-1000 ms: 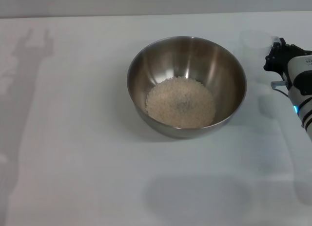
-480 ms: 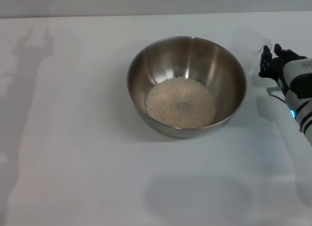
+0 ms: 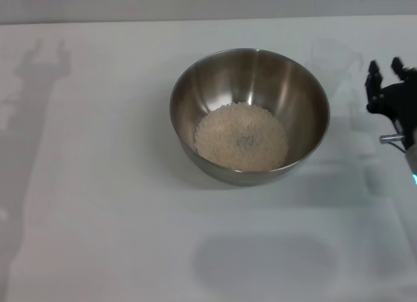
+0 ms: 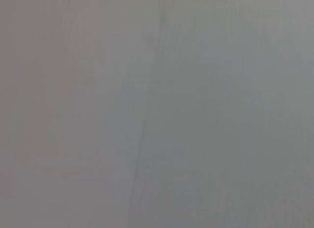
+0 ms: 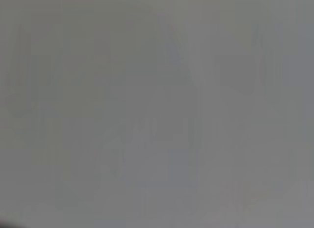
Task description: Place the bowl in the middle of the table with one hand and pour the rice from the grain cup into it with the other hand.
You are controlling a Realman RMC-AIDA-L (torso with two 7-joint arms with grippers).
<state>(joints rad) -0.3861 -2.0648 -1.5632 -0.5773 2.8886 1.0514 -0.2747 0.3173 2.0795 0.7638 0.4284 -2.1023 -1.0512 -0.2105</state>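
change: right gripper (image 3: 384, 69) has let go of the grain cup (image 3: 335, 62) and backed off toward the robot's right since half a second ago; then it sat right against the cup, now there is a clear gap.
meaning: looks like pour done and cup set down, task about finished; only retreat left, my guess.
right jaws: spread open, two dark tips apart, holding nothing.
left gripper: not in head view; its wrist view shows only blank grey.
bowl (image 3: 195, 94): big shiny steel, upright, about mid table (image 3: 98, 204), unmoved.
rice (image 3: 241, 137): pale off-white heap covering the bowl bottom, none seen spilled on the table.
grain cup: clear plastic, faint against the white, standing upright just beyond the bowl's right rim, looks empty but hard to tell.
right wrist view: blank grey, nothing usable.
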